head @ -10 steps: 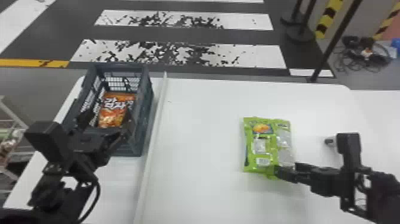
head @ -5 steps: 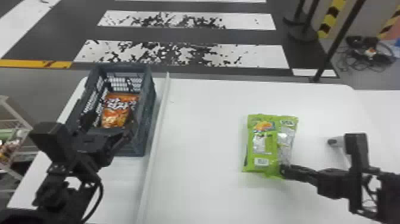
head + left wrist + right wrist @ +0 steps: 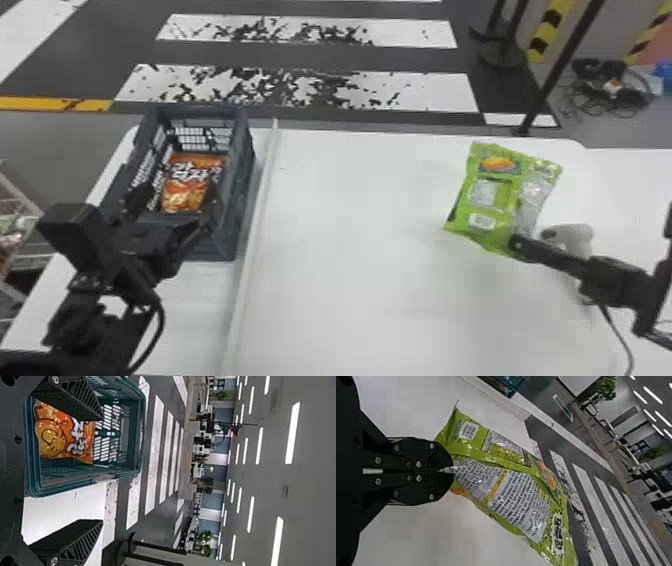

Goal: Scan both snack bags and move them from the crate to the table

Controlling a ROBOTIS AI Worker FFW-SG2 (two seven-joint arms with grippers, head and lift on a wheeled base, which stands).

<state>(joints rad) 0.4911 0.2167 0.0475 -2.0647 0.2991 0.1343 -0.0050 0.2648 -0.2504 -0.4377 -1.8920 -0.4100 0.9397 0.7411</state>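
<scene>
Green snack bag (image 3: 492, 200) is pinched between fingertips of the right gripper (image 3: 516, 243).

Floor: white stripes (image 3: 300, 90), worn with black patches, run across well beyond the left pincer (image 3: 175, 199) and the right pincer (image 3: 515, 243). A yellow line (image 3: 40, 104) lies beyond the left pincer, off to its left. Left of that pincer, low down: a wire rack (image 3: 20, 192), its contents unclear.

Beyond the right pincer and slightly to its right: a slanting black pole (image 3: 559, 70), posts with round bases (image 3: 502, 56) and a yellow-and-black striped band (image 3: 550, 25). Farther right, a tangle of cables (image 3: 610, 95) sits on the floor near a blue object (image 3: 664, 70), type undetermined.

Far beyond the left pincer: plants (image 3: 205, 536) and lit ceiling lamps (image 3: 293, 433).
</scene>
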